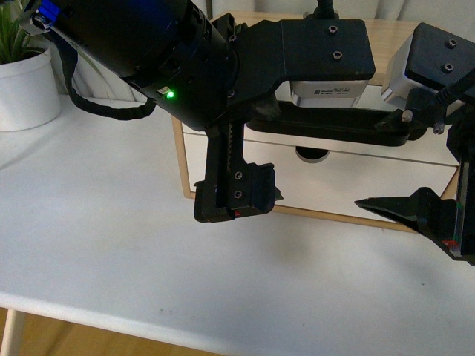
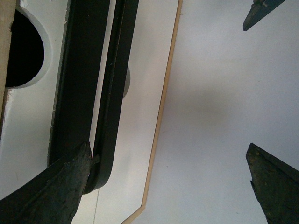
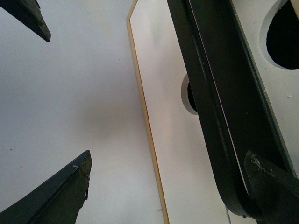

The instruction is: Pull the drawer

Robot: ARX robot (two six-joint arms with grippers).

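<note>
The drawer (image 1: 371, 147) is the upper white front of a small wooden cabinet, with a long black bar handle (image 1: 334, 127) across it. My left gripper (image 1: 276, 154) is open at the handle's left end. In the left wrist view one fingertip (image 2: 70, 172) lies against the handle's (image 2: 112, 93) rounded end, and the other hangs over the table. My right gripper (image 1: 369, 163) is open at the handle's right end. One of its fingertips (image 3: 266, 177) overlaps the handle (image 3: 210, 93). A half-round notch (image 2: 23, 46) shows in the drawer's rim.
Below the drawer sits a plain white drawer front (image 1: 326, 182) with its own small notch (image 1: 312, 153). The cabinet stands on a white table (image 1: 111, 237). A plant in a white pot (image 1: 26, 85) stands at the far left. Each wrist view shows the other gripper's finger.
</note>
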